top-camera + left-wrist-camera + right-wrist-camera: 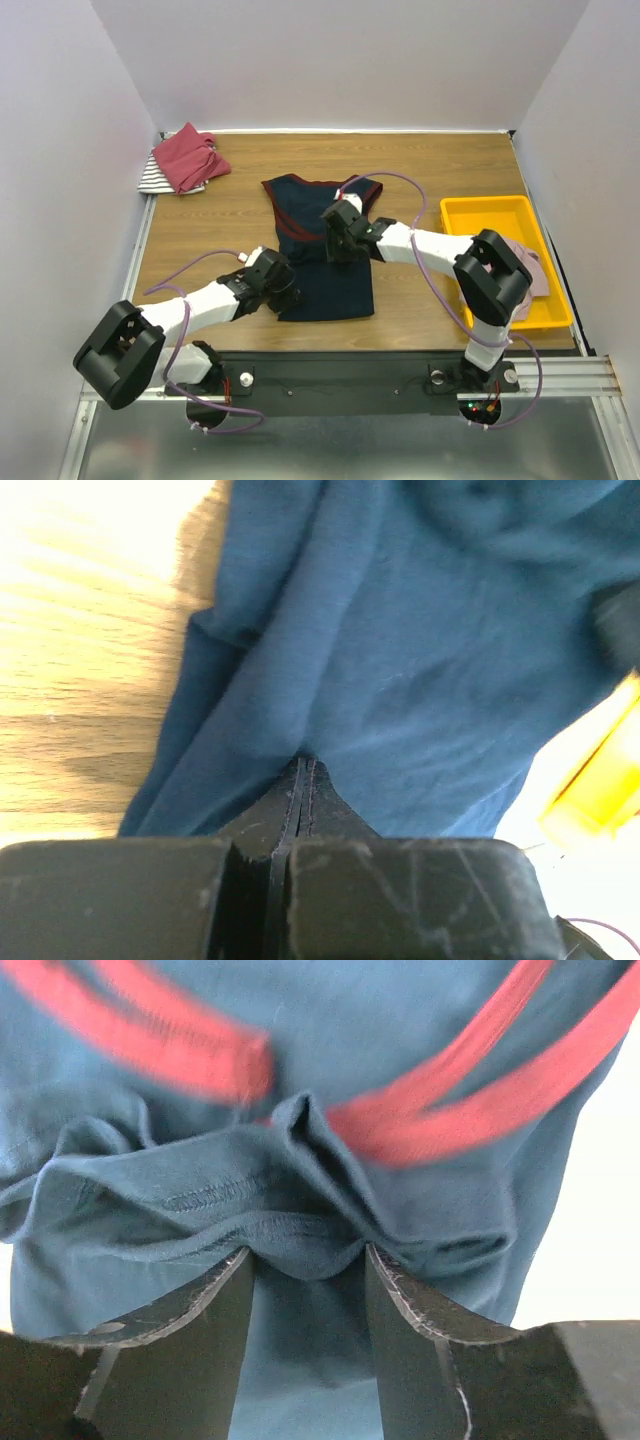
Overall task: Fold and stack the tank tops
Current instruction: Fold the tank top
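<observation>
The navy tank top (330, 285) with maroon trim (480, 1110) lies in the middle of the wooden table, its lower part folded up. My left gripper (283, 290) is at its lower left edge. In the left wrist view it (303, 765) is shut, with navy cloth (400, 660) drawn into folds at the tips. My right gripper (338, 235) is over the top's chest. In the right wrist view it (307, 1255) is open, with a bunched hem (300, 1225) bulging between the tips. A red tank top (188, 157) lies on a striped one (155, 178) at the back left. A pale pink one (535, 265) lies in the tray.
A yellow plastic tray (490, 212) stands at the right edge of the table and also shows in the left wrist view (600, 780). White walls close in the table on three sides. Purple cables trail from both arms.
</observation>
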